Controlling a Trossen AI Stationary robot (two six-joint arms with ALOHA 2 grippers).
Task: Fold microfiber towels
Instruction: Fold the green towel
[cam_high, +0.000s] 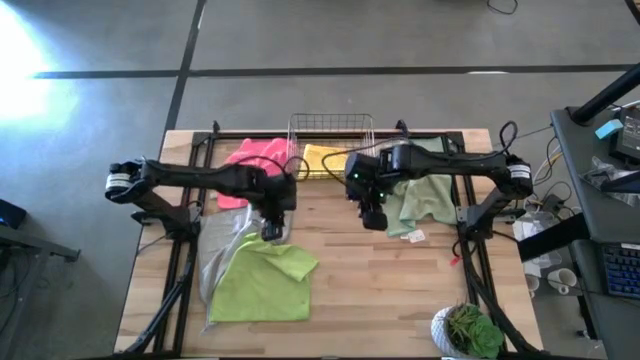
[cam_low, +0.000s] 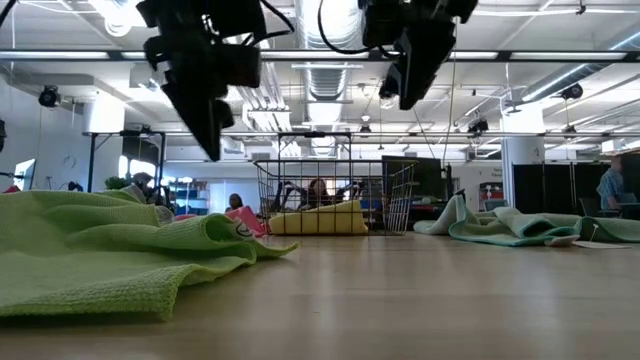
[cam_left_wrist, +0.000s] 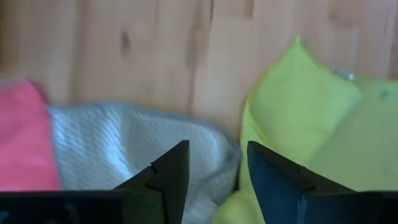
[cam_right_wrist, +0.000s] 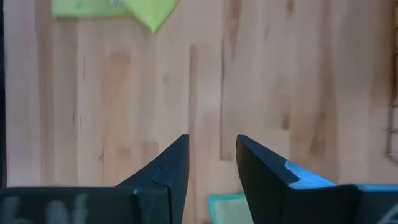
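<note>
A lime green towel (cam_high: 262, 282) lies rumpled at the table's near left, overlapping a light grey towel (cam_high: 222, 245). A hot pink towel (cam_high: 250, 165) lies at the far left, a yellow towel (cam_high: 325, 158) sits in the wire basket (cam_high: 330, 125), and a sage green towel (cam_high: 420, 200) lies crumpled at the right. My left gripper (cam_high: 272, 228) hangs open above the seam of the grey towel (cam_left_wrist: 124, 143) and the lime towel (cam_left_wrist: 311, 118), clear of both in the low view. My right gripper (cam_high: 372, 215) hangs open over bare wood, left of the sage towel.
A potted plant (cam_high: 468, 330) stands at the near right corner. A small white tag (cam_high: 415, 236) lies beside the sage towel. Bare wood (cam_right_wrist: 261, 87) stretches across the table's middle between the lime and sage towels.
</note>
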